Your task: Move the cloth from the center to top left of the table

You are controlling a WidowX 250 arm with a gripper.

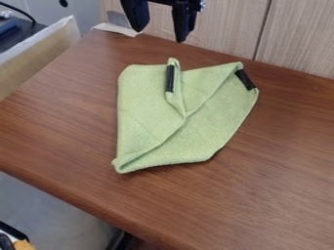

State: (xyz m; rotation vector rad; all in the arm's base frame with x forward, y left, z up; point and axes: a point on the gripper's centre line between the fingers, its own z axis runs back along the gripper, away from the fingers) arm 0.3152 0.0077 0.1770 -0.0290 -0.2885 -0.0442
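My gripper (159, 24) hangs at the top edge of the camera view, above the back of the table, its two fingers spread apart with nothing between them. Below and in front of it, apart from it, a light green cloth (147, 100) lies on the brown wooden table (281, 190). The cloth is partly folded, with a raised fold near its upper middle and black strips at its upper middle and upper right corner.
A wood-grain panel (228, 27) stands along the table's back edge. At the upper left, a pale board (39, 51) borders the table beside dark equipment. The table's front edge runs diagonally across the lower left.
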